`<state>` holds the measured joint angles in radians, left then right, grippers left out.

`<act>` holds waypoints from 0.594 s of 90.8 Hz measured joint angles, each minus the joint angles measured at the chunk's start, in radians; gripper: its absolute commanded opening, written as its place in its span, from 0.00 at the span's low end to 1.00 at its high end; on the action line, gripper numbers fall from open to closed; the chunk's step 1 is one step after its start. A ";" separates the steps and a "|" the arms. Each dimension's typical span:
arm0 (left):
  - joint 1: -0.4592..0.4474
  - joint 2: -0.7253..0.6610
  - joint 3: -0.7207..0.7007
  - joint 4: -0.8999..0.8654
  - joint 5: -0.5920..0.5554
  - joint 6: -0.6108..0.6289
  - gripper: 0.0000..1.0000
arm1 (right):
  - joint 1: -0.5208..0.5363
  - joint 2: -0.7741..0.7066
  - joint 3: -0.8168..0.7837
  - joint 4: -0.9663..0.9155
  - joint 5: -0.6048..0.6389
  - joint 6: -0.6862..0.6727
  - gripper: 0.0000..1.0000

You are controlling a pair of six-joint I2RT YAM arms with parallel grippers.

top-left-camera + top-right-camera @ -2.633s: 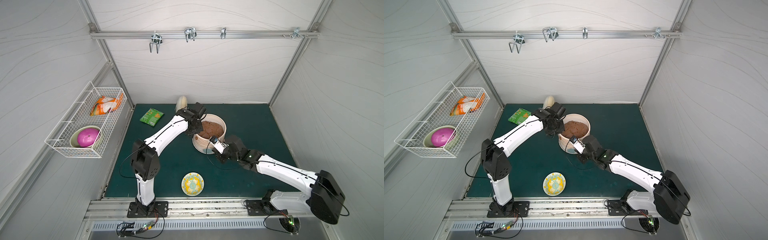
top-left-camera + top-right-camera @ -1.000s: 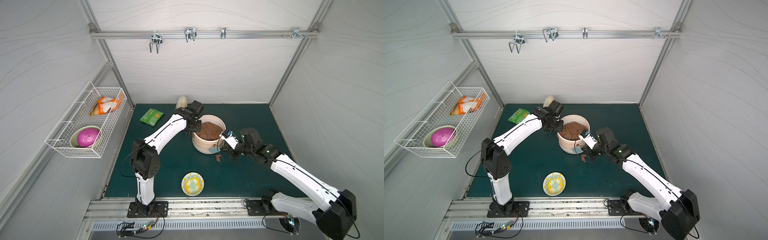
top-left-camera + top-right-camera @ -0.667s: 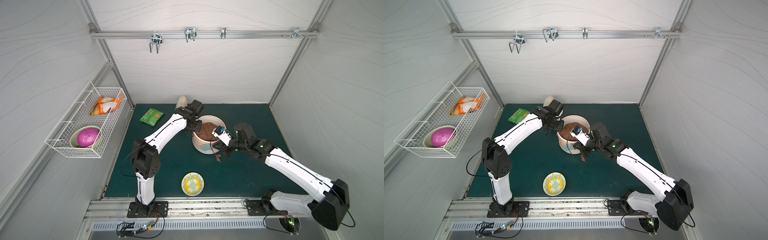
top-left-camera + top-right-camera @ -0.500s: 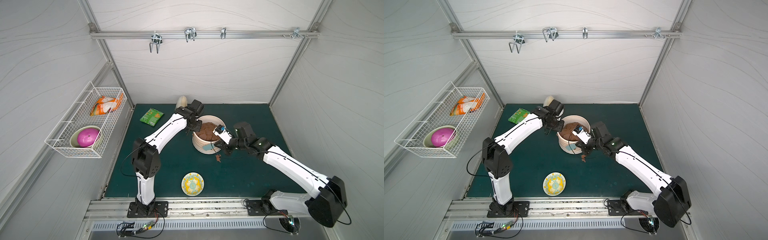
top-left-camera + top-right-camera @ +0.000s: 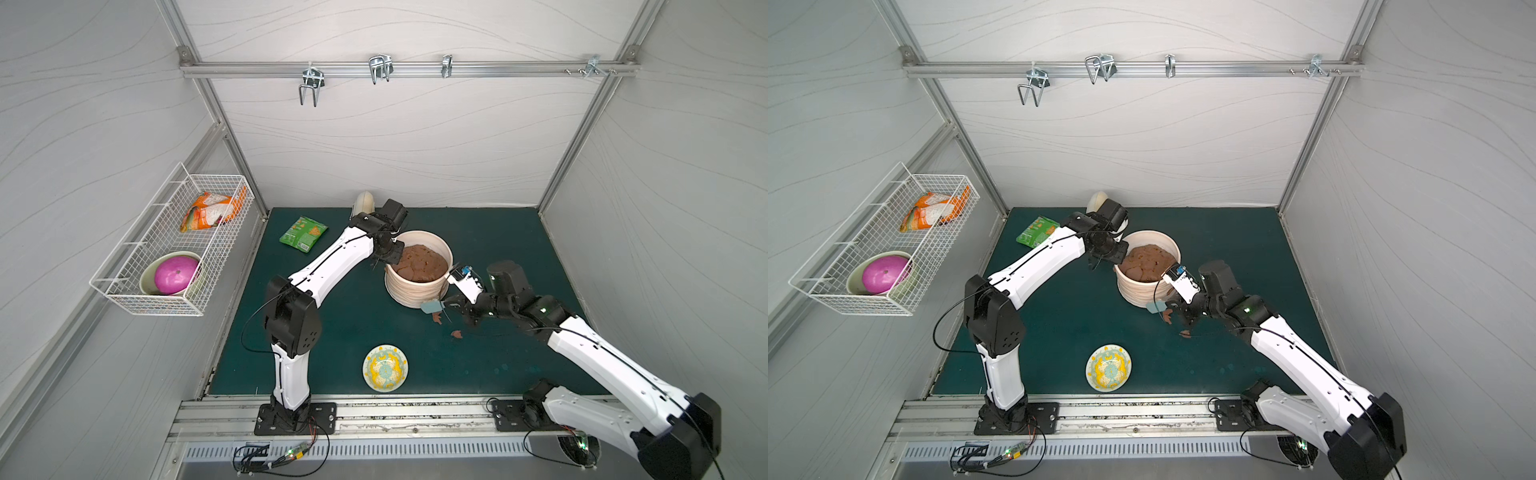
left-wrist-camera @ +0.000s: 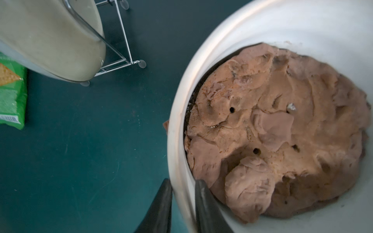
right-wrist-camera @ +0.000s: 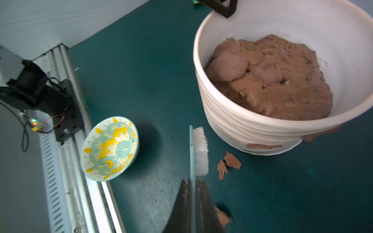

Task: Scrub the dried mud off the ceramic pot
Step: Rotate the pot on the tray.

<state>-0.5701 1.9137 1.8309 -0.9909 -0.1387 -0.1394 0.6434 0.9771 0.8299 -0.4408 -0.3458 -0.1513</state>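
Ceramic pot point(image 7: 242, 125): two mud patches point(image 7: 263, 146). End effectors: right point(image 7: 192, 181) pinches brush point(image 7: 199, 149), left point(image 6: 182, 181) unclear.

No text can be read; the print on the green packet point(image 5: 303, 238) is too small and blurred.

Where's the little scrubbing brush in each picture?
In a top view: the brush is held by the ceramic pot base, in the right gripper's tip.
In a top view: brush, same spot by the pot.
Left wrist: not in it, though the pot is.
Right wrist: brush pinched in the right gripper, bristles facing the pot.
Shared landmark: the ceramic pot.
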 measured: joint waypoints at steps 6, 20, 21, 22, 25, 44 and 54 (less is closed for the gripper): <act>0.000 -0.002 0.002 -0.014 -0.002 -0.008 0.48 | 0.002 -0.007 0.002 0.020 -0.028 0.014 0.00; 0.000 -0.023 0.002 -0.051 -0.037 -0.107 0.76 | 0.003 0.039 0.016 0.044 -0.059 0.034 0.00; 0.000 -0.025 0.002 -0.053 -0.037 -0.117 0.78 | 0.003 0.041 0.016 0.046 -0.059 0.035 0.00; 0.000 -0.028 0.002 -0.058 -0.047 -0.120 0.79 | 0.003 0.043 0.016 0.047 -0.060 0.036 0.00; 0.000 -0.035 0.002 -0.070 -0.059 -0.164 0.82 | 0.003 0.047 0.016 0.047 -0.061 0.040 0.00; -0.011 -0.049 0.039 -0.184 -0.048 -0.511 0.89 | 0.003 0.049 0.016 0.076 -0.076 0.057 0.00; -0.058 -0.049 0.045 -0.222 -0.026 -0.673 0.87 | 0.003 0.055 0.016 0.084 -0.081 0.058 0.00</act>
<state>-0.6281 1.8648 1.8763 -1.2125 -0.1646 -0.8120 0.6468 1.0321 0.8459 -0.3569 -0.4271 -0.0929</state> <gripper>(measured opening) 0.887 0.085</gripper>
